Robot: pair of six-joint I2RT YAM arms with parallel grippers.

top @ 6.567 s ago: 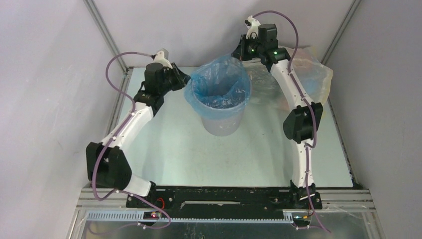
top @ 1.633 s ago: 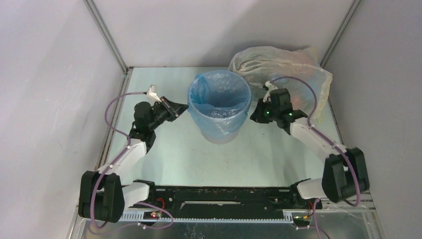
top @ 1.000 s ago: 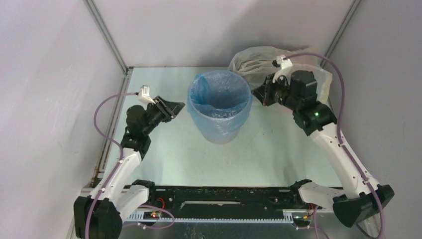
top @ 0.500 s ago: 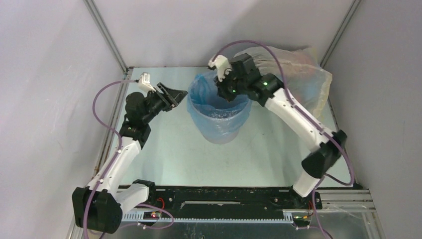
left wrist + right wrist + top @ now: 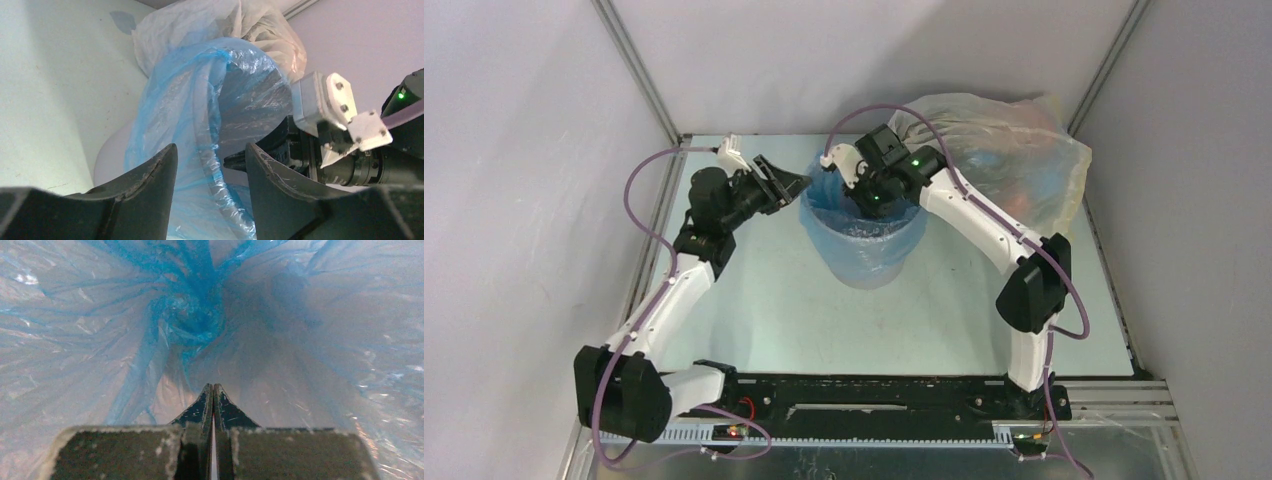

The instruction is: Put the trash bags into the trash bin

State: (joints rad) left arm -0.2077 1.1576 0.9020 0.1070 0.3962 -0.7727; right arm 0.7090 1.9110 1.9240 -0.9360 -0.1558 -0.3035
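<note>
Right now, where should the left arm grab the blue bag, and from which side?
Probably the cuff of the trash bag folded over the trash bin's left rim, approached from outside on the left. That doubled layer stands up as an edge, the open left gripper faces it, and the shut right gripper occupies the inside.

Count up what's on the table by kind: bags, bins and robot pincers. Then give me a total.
Bags: 2, a blue bag and a clear stuffed bag
Bins: 1, the whitish bin
Pincers: 2, the left pincer and the right pincer
Total: 5
</note>
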